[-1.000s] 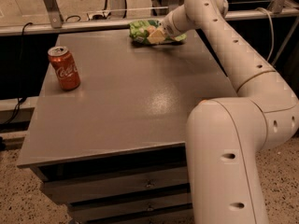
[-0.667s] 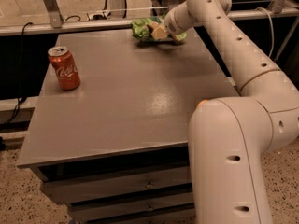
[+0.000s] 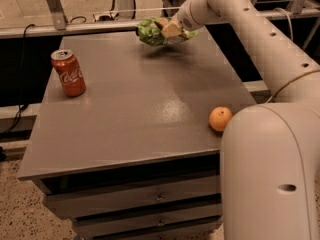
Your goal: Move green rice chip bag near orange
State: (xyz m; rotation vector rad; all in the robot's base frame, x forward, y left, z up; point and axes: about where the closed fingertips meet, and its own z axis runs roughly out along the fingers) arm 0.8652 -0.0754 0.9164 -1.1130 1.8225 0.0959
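1. I see the green rice chip bag crumpled at the far side of the worktop, held just above the surface, with its shadow on the grey top beneath it
2. My pincer is clamped on the bag's right side, its pale fingers pressed into the foil
3. The orange sits near the worktop's front right edge, well apart from the bag and just beside the big white arm in the foreground
4. A red cola can stands upright at the left side, well apart from both
5. Under the worktop's front edge I see drawers
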